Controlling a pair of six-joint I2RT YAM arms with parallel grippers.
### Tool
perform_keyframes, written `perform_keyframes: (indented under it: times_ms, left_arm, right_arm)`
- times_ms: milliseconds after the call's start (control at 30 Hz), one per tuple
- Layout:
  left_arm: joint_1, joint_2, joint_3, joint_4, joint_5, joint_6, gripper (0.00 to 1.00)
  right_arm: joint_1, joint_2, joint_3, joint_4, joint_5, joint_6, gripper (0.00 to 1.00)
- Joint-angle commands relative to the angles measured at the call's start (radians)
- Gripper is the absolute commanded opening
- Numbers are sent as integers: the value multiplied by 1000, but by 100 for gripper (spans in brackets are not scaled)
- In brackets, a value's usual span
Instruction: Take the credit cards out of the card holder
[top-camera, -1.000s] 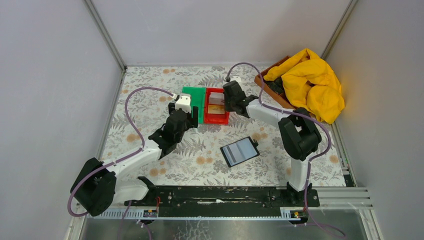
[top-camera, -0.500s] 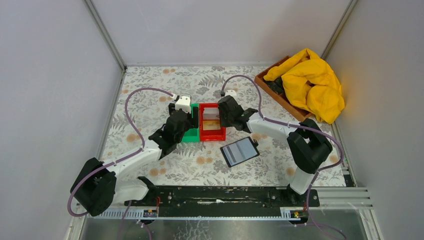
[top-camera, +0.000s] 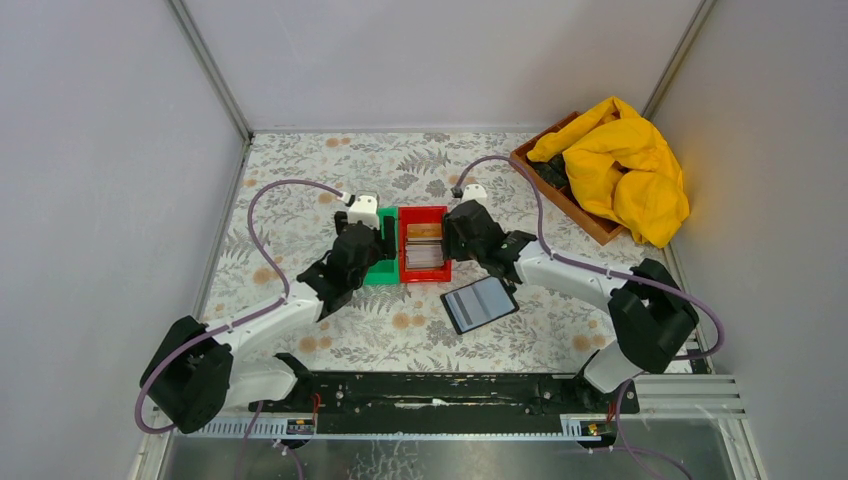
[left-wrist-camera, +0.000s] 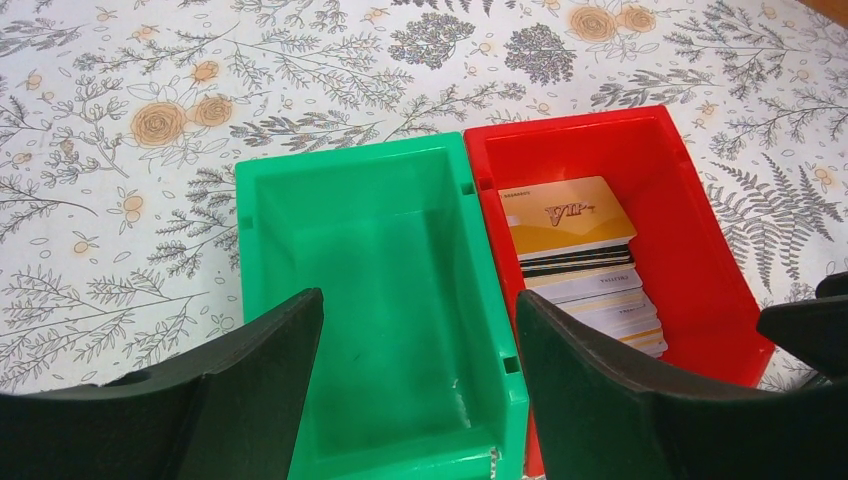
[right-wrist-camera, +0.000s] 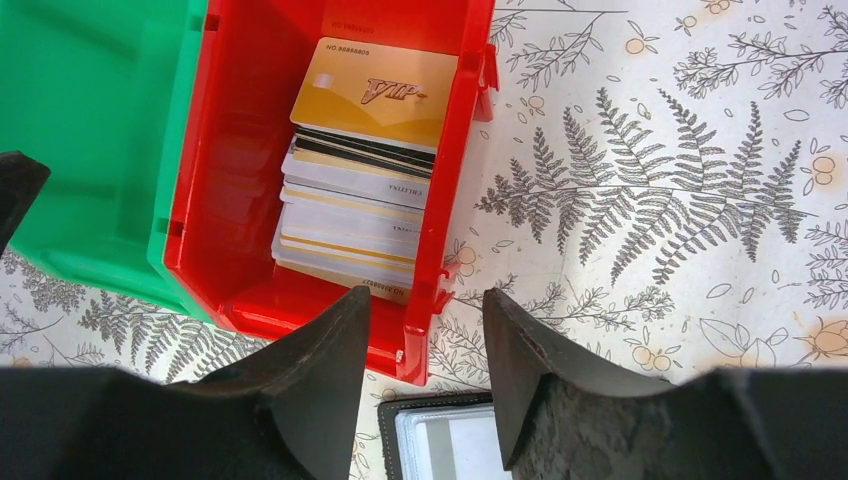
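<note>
The card holder (top-camera: 480, 303) lies open on the floral table, its grey glossy sleeves facing up; one corner (right-wrist-camera: 450, 440) shows under my right gripper. A fanned stack of credit cards (right-wrist-camera: 360, 170), topped by a gold VIP card (left-wrist-camera: 565, 215), rests in the red bin (top-camera: 405, 245). My right gripper (right-wrist-camera: 425, 298) is open, its fingers on either side of the red bin's right wall (right-wrist-camera: 455, 150) without touching it. My left gripper (left-wrist-camera: 418, 305) is open over the green bin (left-wrist-camera: 380, 260) and holds nothing.
The green bin (top-camera: 383, 268) stands against the left side of the red bin. At the back right, a yellow cloth (top-camera: 625, 165) is heaped on a wooden tray (top-camera: 560, 190). Grey walls enclose the table on three sides.
The red and green bins have slid toward the near edge, the right gripper moving with the red one. The right jaws have widened off the red bin's wall. The left gripper barely moved.
</note>
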Motion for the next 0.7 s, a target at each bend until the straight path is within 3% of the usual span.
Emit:
perform_keyframes:
  times_ms: [0,267,500,533,667]
  left_arm:
    - [-3,-28,-8,-5,-23,-28,78]
    - [-53,-36,-12,42,85,-77,79]
    - [-295,54,16,134,50,-41,73]
    - [-302,75,27,128,58,-53,69]
    - [-310,129,9,152,147,-78,27]
  right_arm:
    - [5,-64,-24,47,29,-18,53]
    - [-61,-209,-202,71,62,59,54]
    - [-115,-369,-410,64,48,100,56]
    - [-114,-387,-428,59,25,95,56]
    - [-112,-484,-499,64,-14,107,48]
